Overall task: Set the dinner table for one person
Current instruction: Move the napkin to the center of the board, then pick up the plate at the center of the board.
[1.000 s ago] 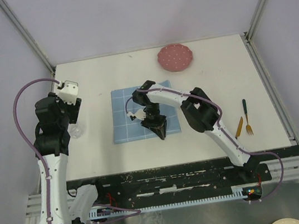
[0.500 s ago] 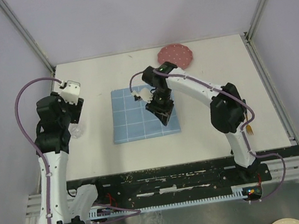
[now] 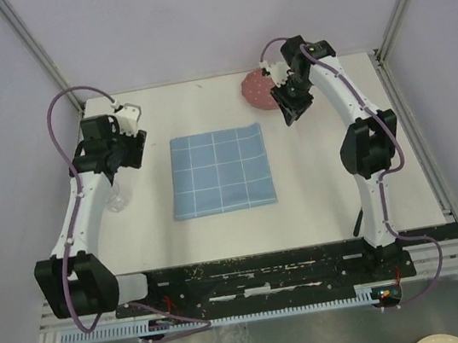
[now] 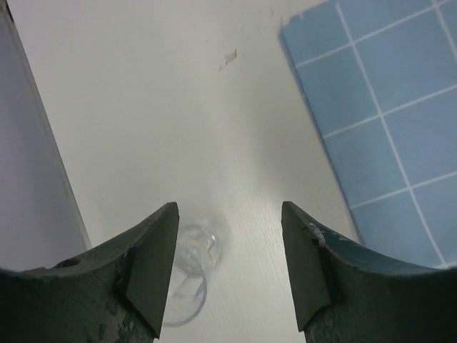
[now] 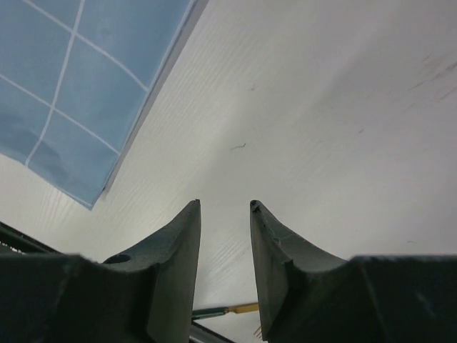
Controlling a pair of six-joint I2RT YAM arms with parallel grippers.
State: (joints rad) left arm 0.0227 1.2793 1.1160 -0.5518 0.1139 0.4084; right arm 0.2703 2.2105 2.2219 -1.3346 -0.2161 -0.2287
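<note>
Noting shift over last second: right gripper (image 5: 225,207) gone from mat (image 3: 220,171) to far right part of table (image 3: 324,174); left gripper (image 4: 227,214) pushed further out. Seeing right jaws part-spread, gap empty, pinching nothing. Seeing left jaws spread wide, likewise empty.

Placing plate (image 3: 258,89) at table's far edge, just beside right gripper, on its left and slightly farther out, partly hidden by wrist. Being round, showing no long axis. Judging right arm far nearer, left arm being well apart from plate. Expecting next move to need reaching left over rim, then carrying to mat. Finding nothing standing between plate and mat.

Spotting glass (image 4: 187,268) under left gripper, by one fingertip; upright or not, unable to tell. Glimpsing cutlery (image 5: 228,310) low in right wrist view.
</note>
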